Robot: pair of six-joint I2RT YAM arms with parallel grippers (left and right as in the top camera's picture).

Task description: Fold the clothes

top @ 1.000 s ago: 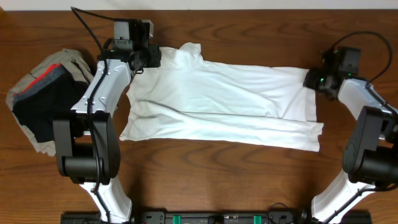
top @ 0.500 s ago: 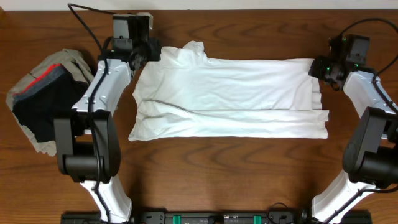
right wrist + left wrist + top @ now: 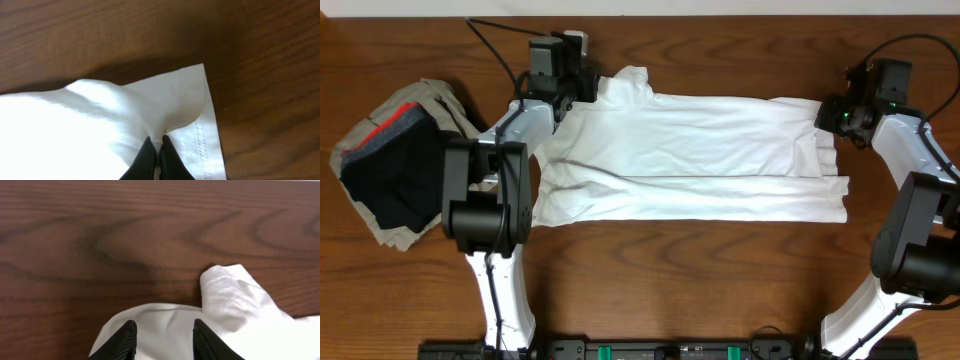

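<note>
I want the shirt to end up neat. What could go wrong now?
The right gripper pinches just a thin bit of the T-shirt near its hem corner; a tug might pull it free. I cannot tell if the left gripper truly holds its end; it might slip. Wrinkles on that side could get folded in.

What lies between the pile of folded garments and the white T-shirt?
The overhead view shows the robot's left arm between the pile and the white T-shirt. Apart from the arm, only bare wooden table shows there.
</note>
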